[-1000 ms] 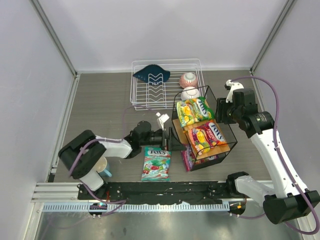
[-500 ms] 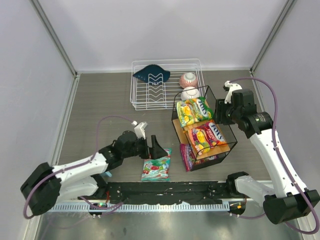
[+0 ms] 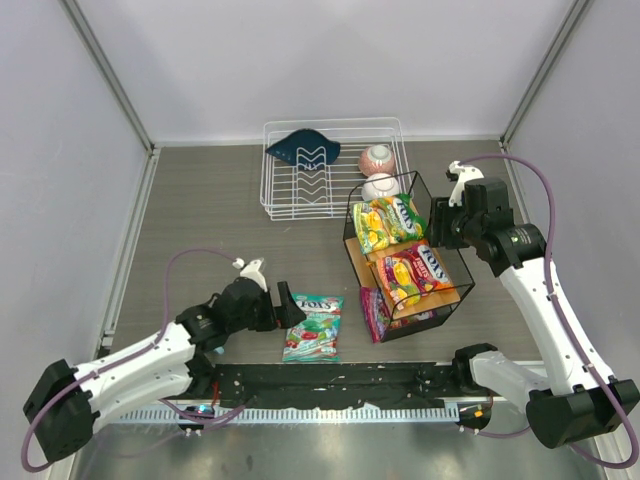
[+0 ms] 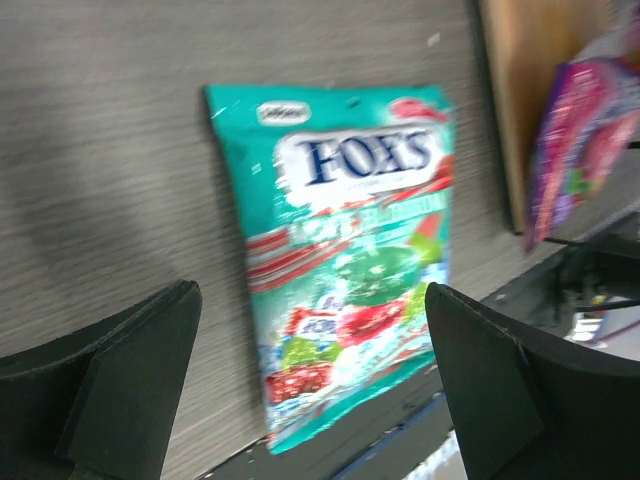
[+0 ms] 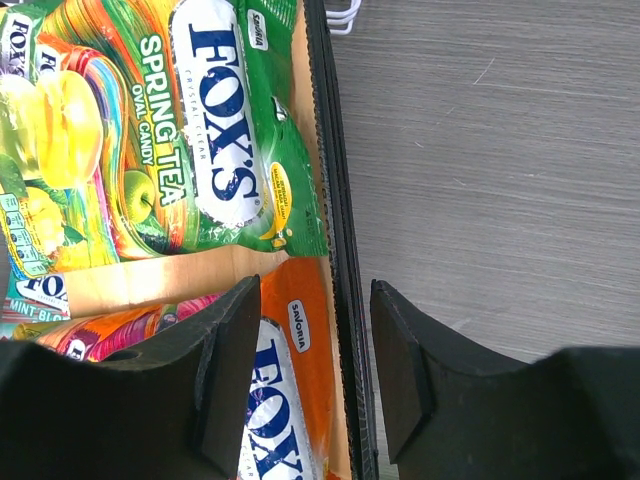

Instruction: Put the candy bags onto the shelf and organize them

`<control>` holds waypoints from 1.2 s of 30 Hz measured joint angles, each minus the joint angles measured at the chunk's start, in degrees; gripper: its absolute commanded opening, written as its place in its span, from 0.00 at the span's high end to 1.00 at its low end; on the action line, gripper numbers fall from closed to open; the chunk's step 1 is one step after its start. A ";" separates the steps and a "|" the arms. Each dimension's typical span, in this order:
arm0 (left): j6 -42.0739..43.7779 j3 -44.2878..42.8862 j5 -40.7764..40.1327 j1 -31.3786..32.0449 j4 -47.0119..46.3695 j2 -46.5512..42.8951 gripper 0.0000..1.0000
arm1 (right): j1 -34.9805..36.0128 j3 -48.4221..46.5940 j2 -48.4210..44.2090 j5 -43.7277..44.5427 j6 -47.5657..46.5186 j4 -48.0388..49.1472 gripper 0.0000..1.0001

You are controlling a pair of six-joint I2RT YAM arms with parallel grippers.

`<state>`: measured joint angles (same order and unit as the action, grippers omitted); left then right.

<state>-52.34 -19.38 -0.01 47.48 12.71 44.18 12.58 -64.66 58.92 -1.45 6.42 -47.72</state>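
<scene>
End effector point(image 3: 292, 306) at left gapes beside teal bag point(image 3: 314, 327).

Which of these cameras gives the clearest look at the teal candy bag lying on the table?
The left wrist view: the teal bag is large and central, its FOX'S lettering readable though slightly blurred. The top external view shows it whole but small, flat on the table. The right wrist view points at the shelf instead.
</scene>
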 measured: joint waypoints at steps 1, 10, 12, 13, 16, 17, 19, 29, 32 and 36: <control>-0.13 0.74 -0.02 0.00 0.04 1.05 0.02 | 0.00 0.00 0.00 -0.04 0.00 0.04 0.47; -0.70 2.69 -0.37 0.00 -3.26 6.12 0.22 | 0.00 0.00 0.00 -0.13 0.00 0.11 0.47; -0.81 2.71 -0.35 0.00 -4.85 7.61 0.30 | 0.00 0.00 0.00 -0.15 0.00 0.13 0.47; -0.90 2.73 -0.28 0.00 -5.86 8.46 0.32 | 0.00 0.00 0.00 -0.15 0.00 0.13 0.47; -1.05 3.06 0.48 0.00 -8.81 10.71 0.48 | 0.00 0.00 0.00 -0.15 0.00 0.13 0.47; -1.11 3.30 0.72 0.00 -9.81 11.52 0.59 | 0.00 0.00 0.00 -0.13 0.00 0.13 0.47; -1.14 3.65 1.29 0.00 -11.56 12.90 0.70 | 0.00 0.00 0.00 -0.13 0.00 0.13 0.47; -0.61 3.91 3.23 -0.11 -15.78 15.96 1.00 | 0.00 0.09 0.00 -0.15 0.00 0.13 0.47; 1.18 2.05 2.99 -0.11 -12.28 15.56 1.00 | 0.00 0.28 0.00 -0.13 0.00 0.20 0.47; 6.23 -5.09 0.55 -0.09 -1.49 14.36 1.00 | 0.00 0.70 0.00 -0.15 -0.02 0.20 0.47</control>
<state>-46.11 -24.47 0.54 47.40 11.22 58.54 12.58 -63.96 58.92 -1.61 6.39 -47.53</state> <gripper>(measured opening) 0.024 0.527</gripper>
